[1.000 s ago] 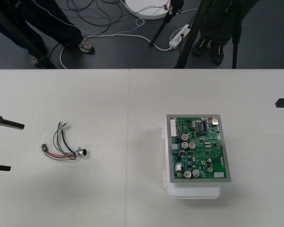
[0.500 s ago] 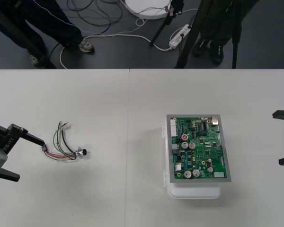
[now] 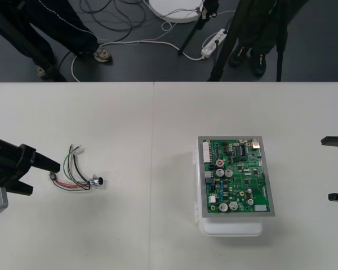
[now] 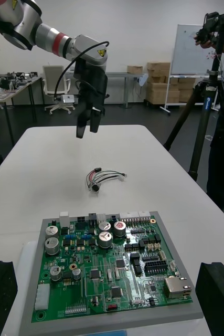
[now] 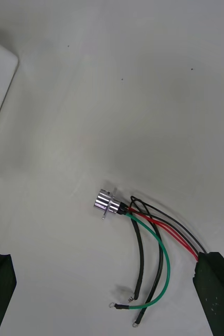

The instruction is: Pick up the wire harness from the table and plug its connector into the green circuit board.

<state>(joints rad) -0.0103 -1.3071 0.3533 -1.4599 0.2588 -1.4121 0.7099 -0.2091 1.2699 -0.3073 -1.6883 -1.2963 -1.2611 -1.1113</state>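
1. The wire harness lies loose on the counter on the robot's left side, well apart from the green circuit board
2. Its round metal socket is the end nearer the board, and its small black plug is the end nearest the left hand
3. The left hand is spread wide with nothing in its grasp. In the left wrist view, one finger stands where the red and black wires end; whether it touches them I cannot tell
4. In the right wrist view, the left hand hangs above the counter just beyond the harness
5. The right hand waits at the counter's right edge, fingers wide apart and empty, near the board
6. The board sits on a white base
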